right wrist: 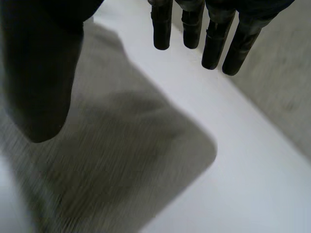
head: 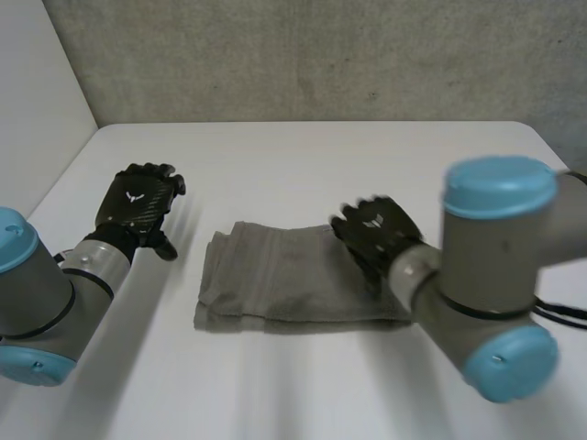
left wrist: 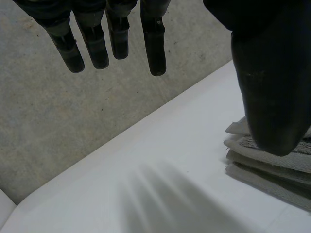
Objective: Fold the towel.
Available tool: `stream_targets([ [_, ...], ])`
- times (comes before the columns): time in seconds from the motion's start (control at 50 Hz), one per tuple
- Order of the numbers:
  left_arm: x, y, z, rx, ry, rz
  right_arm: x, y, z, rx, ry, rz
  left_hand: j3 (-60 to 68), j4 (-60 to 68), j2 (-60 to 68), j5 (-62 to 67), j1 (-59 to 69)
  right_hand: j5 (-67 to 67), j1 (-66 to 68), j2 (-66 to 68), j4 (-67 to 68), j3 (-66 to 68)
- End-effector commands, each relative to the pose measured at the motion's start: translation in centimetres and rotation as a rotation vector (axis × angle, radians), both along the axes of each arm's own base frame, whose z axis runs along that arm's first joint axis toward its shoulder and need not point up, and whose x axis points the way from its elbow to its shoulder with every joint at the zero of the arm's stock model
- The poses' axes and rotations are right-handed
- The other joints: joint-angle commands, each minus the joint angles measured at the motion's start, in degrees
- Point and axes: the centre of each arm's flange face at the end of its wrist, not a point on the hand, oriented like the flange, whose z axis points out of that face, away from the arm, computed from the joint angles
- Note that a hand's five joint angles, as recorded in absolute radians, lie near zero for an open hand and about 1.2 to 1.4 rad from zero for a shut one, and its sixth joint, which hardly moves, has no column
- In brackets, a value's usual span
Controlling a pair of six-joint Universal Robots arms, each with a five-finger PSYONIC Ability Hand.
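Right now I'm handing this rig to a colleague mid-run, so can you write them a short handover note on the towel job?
The grey towel lies flat mid-table as a layered rectangle; stacked layers show at its left end.
The left robot hand is open with straight fingers, above the bare table on the towel's left side, holding nothing.
The right robot hand is open with straight fingers, over the towel's right end, gripping nothing.
Done: at least one fold is in.
Left: perhaps one more fold end to end if a smaller bundle is wanted; otherwise pull both hands clear.
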Motion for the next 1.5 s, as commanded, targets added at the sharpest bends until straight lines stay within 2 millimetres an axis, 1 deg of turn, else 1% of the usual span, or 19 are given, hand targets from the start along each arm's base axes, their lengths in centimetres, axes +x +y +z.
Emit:
stream_targets([
  [0.02,-0.1,0.0,0.0,-0.006,0.001,-0.002,-4.4,-0.1,-4.1,0.117,-0.037,-0.058,-4.0,-4.1,-3.5,-2.5,-4.5,2.8,2.6,3.4,3.2,3.3],
  [0.22,-0.5,0.4,-0.2,-0.021,0.002,-0.017,-5.8,-0.8,-5.5,0.102,-0.052,-0.098,-4.1,-4.3,-3.6,-2.7,-4.6,17.4,17.3,18.0,17.8,17.9],
  [0.32,-0.5,0.4,-0.2,-0.021,0.002,-0.016,-5.8,-0.9,-5.5,0.097,-0.053,-0.102,-4.0,-4.1,-3.5,-2.5,-4.5,50.0,49.9,50.7,50.4,50.6],
  [0.34,-0.5,0.4,-0.2,-0.021,0.002,-0.016,-5.8,-1.0,-5.4,0.094,-0.053,-0.105,-4.0,-4.1,-3.5,-2.5,-4.5,63.7,63.6,64.3,64.1,64.2],
  [0.46,-0.4,0.3,-0.2,-0.022,0.002,-0.013,-6.1,-0.8,-5.3,0.096,-0.055,-0.11,-4.1,-4.3,-3.6,-2.7,-4.6,64.8,64.6,65.4,65.2,65.3],
  [0.56,-0.5,0.4,-0.2,-0.021,0.002,-0.014,-8.3,-1.7,-3.5,0.051,-0.057,-0.169,-4.0,-4.1,-3.5,-2.5,-4.5,64.8,64.6,65.4,65.2,65.3],
  [0.68,-0.5,0.4,-0.2,-0.021,0.002,-0.016,-8.9,-3.2,-1.1,-0.044,-0.042,-0.159,-4.0,-4.1,-3.5,-2.5,-4.5,64.8,64.6,65.4,65.2,65.3],
  [0.74,-0.6,0.5,-0.2,-0.021,0.002,-0.019,-8.3,-3.8,1.2,-0.103,-0.041,-0.131,-4.1,-4.3,-3.6,-2.7,-4.6,64.8,64.6,65.4,65.2,65.3],
  [0.82,-0.8,0.7,-0.2,-0.022,0.002,-0.027,-3.8,-1.4,3.7,-0.098,-0.112,0.003,-4.0,-4.1,-3.5,-2.5,-4.5,64.8,64.6,65.4,65.2,65.3],
  [0.84,-0.8,0.7,-0.2,-0.022,0.002,-0.027,-3.8,-1.4,3.7,-0.098,-0.112,0.004,-4.0,-4.1,-3.5,-2.5,-4.5,64.8,64.6,65.4,65.2,65.3],
  [0.88,-0.8,0.8,-0.2,-0.021,0.002,-0.027,0.0,0.9,3.2,-0.035,-0.167,0.105,-4.1,-4.3,-3.6,-2.7,-4.6,64.8,64.6,65.4,65.2,65.3],
  [0.9,-0.8,0.8,-0.2,-0.021,0.002,-0.027,0.0,0.9,3.2,-0.034,-0.167,0.105,-4.1,-4.3,-3.6,-2.7,-4.6,64.8,64.6,65.4,65.2,65.3],
  [1.0,-0.8,0.6,-0.2,-0.022,0.002,-0.024,5.4,5.3,2.1,0.01,-0.202,0.219,-4.1,-4.3,-3.6,-2.7,-4.6,64.8,64.6,65.4,65.2,65.3],
  [1.14,-0.7,0.7,-0.2,-0.021,0.002,-0.024,7.9,8.6,-1.5,0.069,-0.137,0.298,-4.1,-4.3,-3.6,-2.7,-4.6,64.8,64.6,65.4,65.2,65.3],
  [1.28,-0.8,0.7,-0.2,-0.019,0.001,-0.027,7.7,8.6,-2.4,0.086,-0.116,0.293,-4.1,-4.3,-3.6,-2.7,-4.6,64.8,64.6,65.4,65.2,65.3],
  [1.32,-1.1,0.8,-0.2,-0.023,0.004,-0.034,7.4,8.3,-1.7,0.081,-0.128,0.279,-4.1,-4.3,-3.6,-2.7,-4.6,16.3,16.2,17.0,16.7,16.9],
  [1.34,-1.1,0.8,-0.2,-0.023,0.004,-0.034,7.4,8.3,-1.7,0.081,-0.128,0.279,-4.1,-4.3,-3.6,-2.7,-4.6,16.1,15.9,16.7,16.5,16.6],
  [1.36,-1.3,0.9,0.0,-0.028,0.007,-0.043,7.1,8.3,-0.8,0.069,-0.138,0.274,-4.1,-4.3,-3.6,-2.7,-4.6,2.4,2.3,3.0,2.8,2.9],
  [1.5,-3.1,1.6,0.7,-0.067,0.02,-0.099,5.0,7.2,1.1,0.054,-0.161,0.229,-4.0,-4.1,-3.5,-2.5,-4.5,-5.2,-5.4,-4.6,-4.8,-4.7],
])
